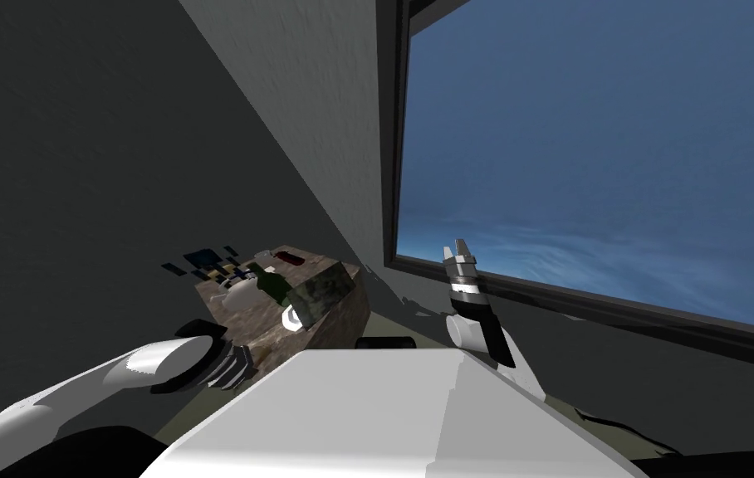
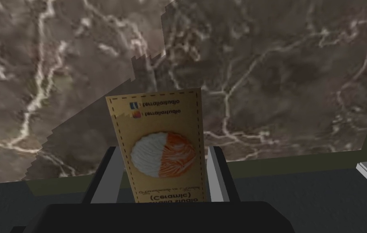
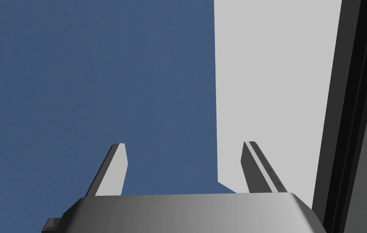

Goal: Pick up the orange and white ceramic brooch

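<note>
The left pincer (image 2: 163, 148) is seen closed on the brooch (image 2: 163, 154), with the fingers (image 2: 110, 178) drawn in against the side edges of its card (image 2: 154, 109). One finger is pressed to the card's edge, and the other is set just beside the opposite edge. The brooch is an oval, white on one half and streaked orange on the other, mounted on the middle of a tan card with a dashed border and small printed lines. The card is held upright between the fingers and tilted a little to one side.

Behind the card, a brown tabletop (image 2: 279, 81) veined with pale lines is shown, partly covered by a jagged-edged shadow. The tabletop's near edge is crossed by the fingers, and a strip of olive floor (image 2: 300, 166) is seen beyond it. Whether the card is clear of the tabletop cannot be told.

In the head view, the left arm is reached to the near corner of the tabletop. Farther along it, a dark green bottle (image 1: 271, 282), a white round object (image 1: 242, 296) and a mottled grey-green box (image 1: 323, 292) are grouped close together.

The right pincer (image 3: 184, 145) is raised to the right of the tabletop, in front of a large dark-framed window (image 1: 599, 166). Its fingers are spread wide apart, with nothing between them.
</note>
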You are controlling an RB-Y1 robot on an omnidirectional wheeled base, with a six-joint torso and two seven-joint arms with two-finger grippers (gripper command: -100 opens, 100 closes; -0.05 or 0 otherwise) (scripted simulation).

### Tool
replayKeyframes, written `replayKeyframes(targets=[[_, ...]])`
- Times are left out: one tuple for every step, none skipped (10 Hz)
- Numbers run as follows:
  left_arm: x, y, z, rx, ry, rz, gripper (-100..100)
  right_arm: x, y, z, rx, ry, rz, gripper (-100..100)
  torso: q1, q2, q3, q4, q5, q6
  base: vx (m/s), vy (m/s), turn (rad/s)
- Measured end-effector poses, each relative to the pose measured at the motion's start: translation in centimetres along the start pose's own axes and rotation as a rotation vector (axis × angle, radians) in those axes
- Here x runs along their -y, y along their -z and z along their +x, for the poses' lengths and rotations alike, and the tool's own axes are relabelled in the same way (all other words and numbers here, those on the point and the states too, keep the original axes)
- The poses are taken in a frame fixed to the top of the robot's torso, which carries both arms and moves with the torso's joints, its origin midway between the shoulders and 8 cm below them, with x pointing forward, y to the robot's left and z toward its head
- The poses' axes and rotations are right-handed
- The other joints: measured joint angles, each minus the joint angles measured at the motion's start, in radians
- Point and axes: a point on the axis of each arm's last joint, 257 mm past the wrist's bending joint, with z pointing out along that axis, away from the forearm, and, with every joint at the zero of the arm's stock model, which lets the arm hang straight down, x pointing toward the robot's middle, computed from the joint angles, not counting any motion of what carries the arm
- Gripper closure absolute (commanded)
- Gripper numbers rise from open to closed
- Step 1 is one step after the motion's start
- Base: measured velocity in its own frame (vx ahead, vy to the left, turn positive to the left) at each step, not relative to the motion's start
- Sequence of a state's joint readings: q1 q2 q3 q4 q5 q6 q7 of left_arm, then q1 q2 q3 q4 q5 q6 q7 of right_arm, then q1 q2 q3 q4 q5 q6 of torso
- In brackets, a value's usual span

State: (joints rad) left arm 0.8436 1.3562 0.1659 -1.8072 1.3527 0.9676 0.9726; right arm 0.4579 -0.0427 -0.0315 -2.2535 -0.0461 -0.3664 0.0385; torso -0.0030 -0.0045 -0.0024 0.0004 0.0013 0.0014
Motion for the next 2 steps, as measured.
replayKeyframes(targets=[[0.03, 0.71, 0.61, 0.000, -0.005, 0.000, 100, 0.00, 0.00, 0.00, 0.000, 0.000, 0.000, 0, 0.000, 0.000, 0.000, 0.000, 0.000, 0.000, -0.008, 0.005, 0.002], [0.03, 0.81, 0.70, 0.000, -0.004, 0.000, 0, 0.00, 0.00, 0.00, 0.000, 0.000, 0.000, 0, 0.000, 0.000, 0.000, 0.000, 0.001, 0.000, 0.000, 0.000, 0.000]])
